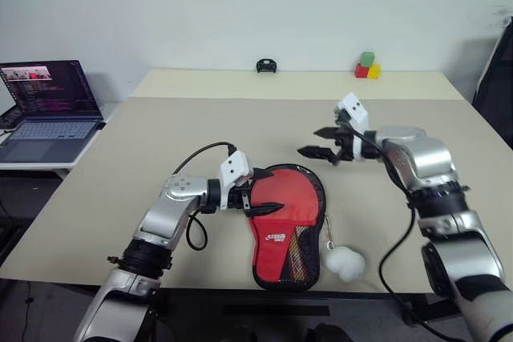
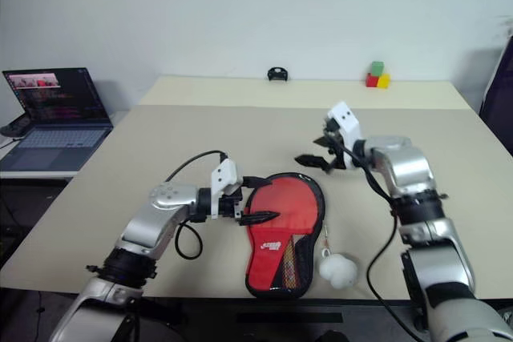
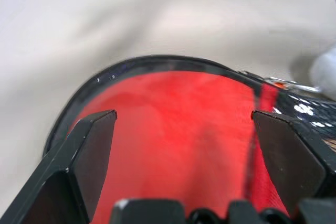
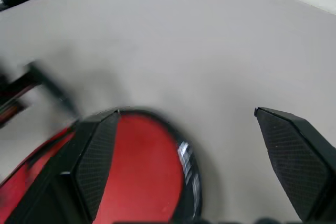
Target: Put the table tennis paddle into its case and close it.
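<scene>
Nearest the head camera, at the table's [image 1: 96,190] front edge, a white puffball [image 1: 345,263] lies just beside the red case [image 1: 282,246], which lies flat with the table tennis paddle [image 1: 282,195] inside, red face showing in the unzipped round end; the left gripper [image 1: 263,195] hovers wide open at that end and the right gripper [image 1: 319,142] hangs open above the table, apart from it. The left wrist view shows parted fingers [image 3: 89,145] over the red face, ringed by the black zipper edge [image 3: 157,61]. The right wrist view shows spread fingers [image 4: 294,156] empty above the case's round end.
</scene>
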`<action>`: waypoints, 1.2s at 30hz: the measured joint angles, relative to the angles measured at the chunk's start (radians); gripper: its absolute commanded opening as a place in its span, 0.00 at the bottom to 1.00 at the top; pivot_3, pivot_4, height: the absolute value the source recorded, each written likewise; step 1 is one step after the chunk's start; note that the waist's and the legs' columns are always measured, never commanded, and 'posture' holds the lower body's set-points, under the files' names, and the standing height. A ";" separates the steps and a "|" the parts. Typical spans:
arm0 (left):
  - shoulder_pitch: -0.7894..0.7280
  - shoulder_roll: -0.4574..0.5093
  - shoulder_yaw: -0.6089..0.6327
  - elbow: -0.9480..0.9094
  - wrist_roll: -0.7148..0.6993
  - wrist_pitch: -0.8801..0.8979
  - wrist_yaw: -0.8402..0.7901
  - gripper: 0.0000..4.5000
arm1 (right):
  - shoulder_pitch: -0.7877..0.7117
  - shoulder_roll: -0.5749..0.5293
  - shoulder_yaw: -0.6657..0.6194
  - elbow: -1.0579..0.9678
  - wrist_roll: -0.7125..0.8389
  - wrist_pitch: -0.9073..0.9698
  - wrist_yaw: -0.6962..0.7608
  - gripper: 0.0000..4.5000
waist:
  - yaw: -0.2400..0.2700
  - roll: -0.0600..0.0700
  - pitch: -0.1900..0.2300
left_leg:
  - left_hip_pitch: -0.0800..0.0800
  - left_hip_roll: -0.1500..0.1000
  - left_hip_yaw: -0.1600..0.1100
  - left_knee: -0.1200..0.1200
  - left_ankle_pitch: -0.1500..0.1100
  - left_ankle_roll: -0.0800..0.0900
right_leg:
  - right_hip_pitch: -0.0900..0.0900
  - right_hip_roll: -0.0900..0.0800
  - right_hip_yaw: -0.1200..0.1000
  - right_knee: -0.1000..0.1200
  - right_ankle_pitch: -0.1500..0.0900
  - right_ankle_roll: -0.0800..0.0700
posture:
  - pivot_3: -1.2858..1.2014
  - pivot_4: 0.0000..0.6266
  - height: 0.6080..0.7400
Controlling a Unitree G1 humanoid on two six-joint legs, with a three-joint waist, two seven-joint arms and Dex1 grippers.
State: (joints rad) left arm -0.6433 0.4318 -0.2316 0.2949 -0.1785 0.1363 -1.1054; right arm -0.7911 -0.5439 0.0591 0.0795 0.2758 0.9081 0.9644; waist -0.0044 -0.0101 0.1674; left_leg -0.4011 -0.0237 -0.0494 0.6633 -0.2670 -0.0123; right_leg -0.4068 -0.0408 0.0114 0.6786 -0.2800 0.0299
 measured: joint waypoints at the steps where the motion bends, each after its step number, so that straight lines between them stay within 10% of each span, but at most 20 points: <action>1: -0.018 -0.014 -0.013 0.053 0.020 -0.041 -0.007 1.00 | 0.058 -0.040 -0.010 -0.092 0.037 0.063 0.004 1.00 | 0.001 0.000 0.000 | 0.000 0.000 0.000 0.000 0.000 0.000 | 0.000 0.000 0.000 0.000 0.000 0.000 | 0.52 0.24 1.00; 15: -0.159 -0.111 -0.068 0.450 0.116 -0.346 -0.095 1.00 | 0.454 -0.273 -0.313 -0.796 0.506 0.530 -0.013 1.00 | -0.009 -0.002 0.001 | 0.002 0.000 0.000 0.001 0.000 0.001 | 0.003 0.002 0.000 0.001 0.000 0.001 | 0.52 0.24 1.00; 36: -0.174 -0.118 -0.055 0.508 0.125 -0.404 -0.104 1.00 | 0.673 -0.231 0.032 -0.815 0.293 0.294 -0.361 1.00 | -0.013 -0.005 -0.001 | 0.003 0.000 0.000 0.002 0.000 0.001 | 0.003 0.004 -0.001 0.002 0.000 0.001 | 0.52 0.24 1.00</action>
State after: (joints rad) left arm -0.8176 0.3140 -0.2861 0.8030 -0.0532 -0.2672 -1.2096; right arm -0.1178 -0.7754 0.0907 -0.7359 0.5693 1.2018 0.6033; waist -0.0172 -0.0146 0.1668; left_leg -0.3977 -0.0235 -0.0499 0.6649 -0.2668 -0.0117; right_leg -0.4033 -0.0368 0.0105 0.6806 -0.2798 0.0314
